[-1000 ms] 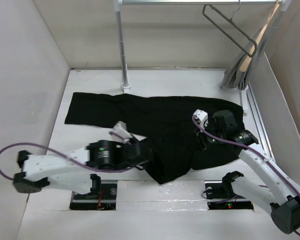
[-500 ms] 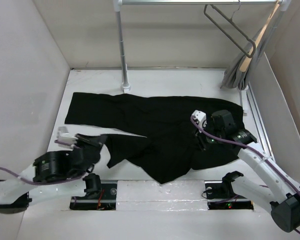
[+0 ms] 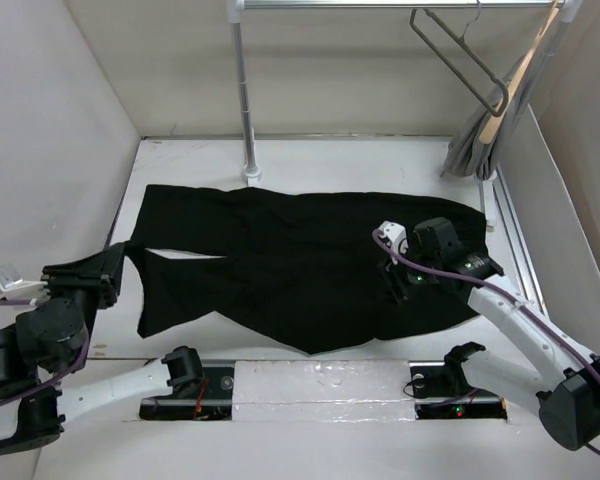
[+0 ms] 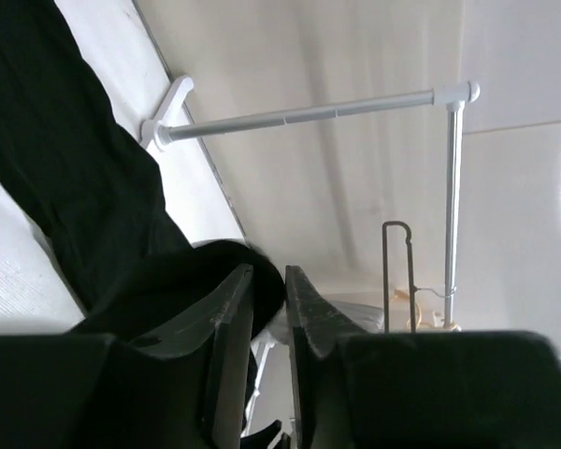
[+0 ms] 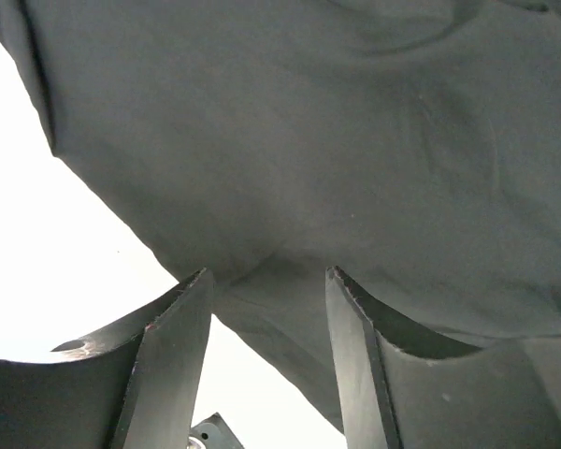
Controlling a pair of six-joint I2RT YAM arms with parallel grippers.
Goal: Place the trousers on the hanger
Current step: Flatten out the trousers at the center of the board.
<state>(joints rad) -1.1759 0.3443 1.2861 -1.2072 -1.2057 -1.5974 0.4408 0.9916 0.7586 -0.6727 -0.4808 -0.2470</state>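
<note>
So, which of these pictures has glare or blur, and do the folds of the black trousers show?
Top external: even light, sharp; the trousers are so dark that folds hardly show; shiny glare at the near edge of the table. Left wrist: the left pincer is a dark, soft silhouette. Right wrist: the table is burnt out to white; the cloth looks grey, folds clear.

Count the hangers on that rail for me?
2. A bare wire hanger hangs from the rail at far right; a wooden hanger carrying grey cloth hangs just beside it. The cloth could hide another.
</note>
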